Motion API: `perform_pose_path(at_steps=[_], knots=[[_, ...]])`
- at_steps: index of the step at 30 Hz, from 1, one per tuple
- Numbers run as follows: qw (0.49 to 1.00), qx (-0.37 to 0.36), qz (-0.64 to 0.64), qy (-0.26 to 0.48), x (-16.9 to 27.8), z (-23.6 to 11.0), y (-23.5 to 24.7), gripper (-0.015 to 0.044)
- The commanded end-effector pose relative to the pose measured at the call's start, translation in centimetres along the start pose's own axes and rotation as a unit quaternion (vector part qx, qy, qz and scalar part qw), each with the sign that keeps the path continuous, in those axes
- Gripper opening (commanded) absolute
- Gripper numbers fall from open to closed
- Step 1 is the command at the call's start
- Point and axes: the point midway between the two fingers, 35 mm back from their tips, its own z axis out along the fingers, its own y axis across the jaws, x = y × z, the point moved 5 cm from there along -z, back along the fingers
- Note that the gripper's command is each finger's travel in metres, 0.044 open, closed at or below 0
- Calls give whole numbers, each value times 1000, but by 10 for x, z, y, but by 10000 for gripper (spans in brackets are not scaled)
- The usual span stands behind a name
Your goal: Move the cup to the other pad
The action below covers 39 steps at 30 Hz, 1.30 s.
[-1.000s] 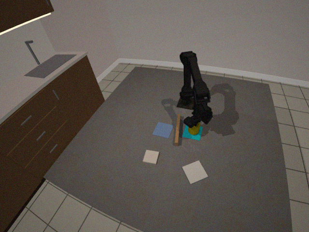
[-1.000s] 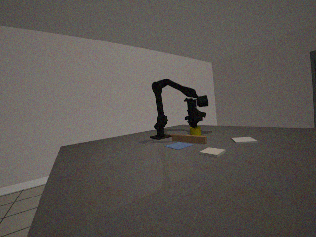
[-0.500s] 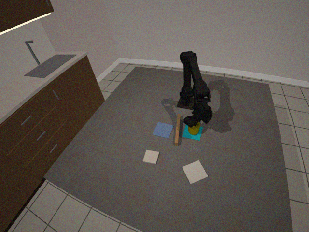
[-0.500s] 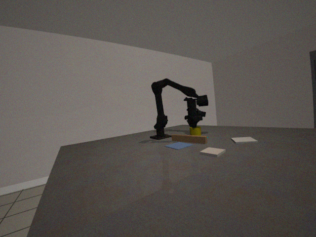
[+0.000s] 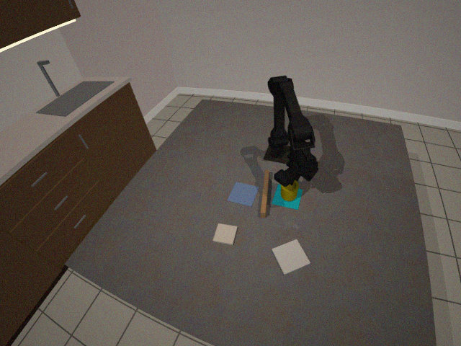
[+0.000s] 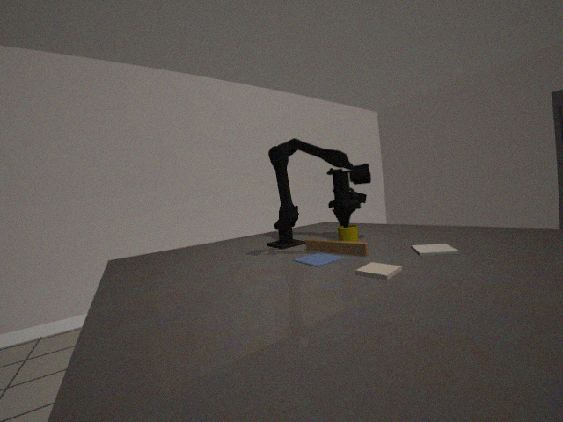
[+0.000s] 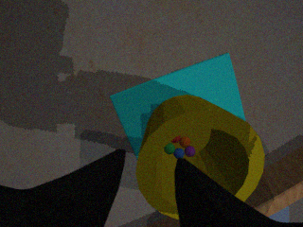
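Observation:
The yellow cup [image 5: 289, 193] [image 6: 347, 234] [image 7: 189, 108] stands upright on the cyan pad [image 5: 292, 205] [image 7: 208, 78]. Several coloured marbles [image 7: 179, 153] lie inside it at the bottom. The blue pad [image 5: 243, 194] [image 6: 318, 259] lies bare on the other side of the wooden bar. My gripper [image 6: 346, 225] [image 7: 151, 161] is partly open, pointing down at the cup's rim. In the wrist view one fingertip shows outside the cup on the left and the other over its mouth, with the near-left wall between them, not visibly gripped. The arm hides the fingertips in the top view.
The low wooden bar [image 5: 265, 193] [image 6: 336, 247] [image 7: 281, 196] stands between the two pads, close beside the cup. A small pale slab [image 5: 225, 233] [image 6: 379, 269] and a larger white slab [image 5: 291, 256] [image 6: 435, 249] lie farther from the arm's base.

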Motion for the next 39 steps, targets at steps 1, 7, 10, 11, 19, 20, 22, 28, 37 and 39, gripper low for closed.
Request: perform_pose_path(at_steps=[1,7,10,11,19,20,22,28,37,39], knots=[[1000,4,3,-4,-1,-9,-1,147],[1000,4,3,-4,-1,-17,0,147],[1000,5,3,-4,0,-21,1,147],[1000,5,3,-3,0,-22,1,147],[1000,5,4,-3,2,-29,4,147],[1000,5,4,-3,3,-29,4,147],[1000,0,1,0,3,-25,4,173],[1000,0,1,0,3,-25,4,330],[1000,1,2,-1,2,-42,4,440],[1000,2,2,-1,2,-48,4,440]])
